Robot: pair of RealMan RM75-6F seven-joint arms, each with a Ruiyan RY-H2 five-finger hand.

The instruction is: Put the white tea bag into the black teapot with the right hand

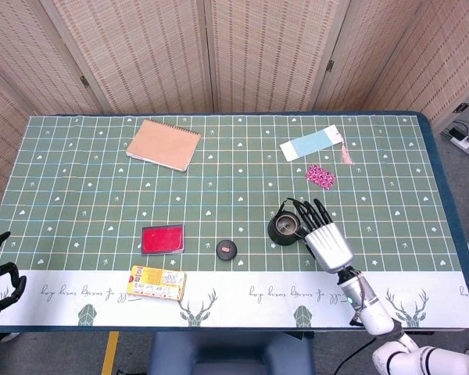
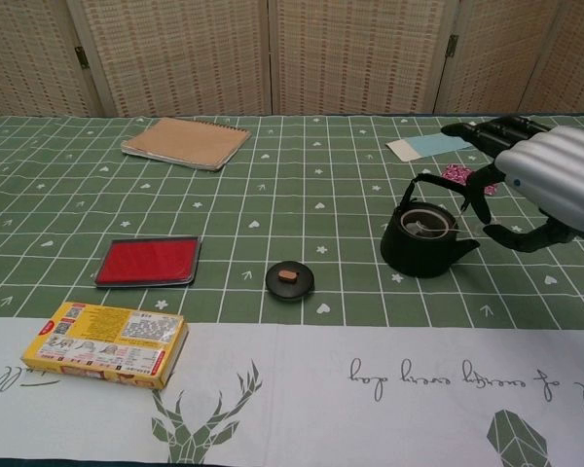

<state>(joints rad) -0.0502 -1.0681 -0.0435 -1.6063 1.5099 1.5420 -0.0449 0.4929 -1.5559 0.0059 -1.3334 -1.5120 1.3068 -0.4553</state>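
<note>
My right hand [image 2: 550, 185] hangs just beside the teapot [image 2: 424, 241], thumb and index finger pinching the tea bag's string. The tea bag [image 2: 429, 223] seems to lie inside. Risk: my fingertips could catch the handle [image 2: 438, 185] and tip the pot.

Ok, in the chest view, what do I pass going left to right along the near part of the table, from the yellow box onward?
Yellow box → red case → small black lid → black teapot → right hand, pinching the tea bag's string, just right of the pot.
</note>
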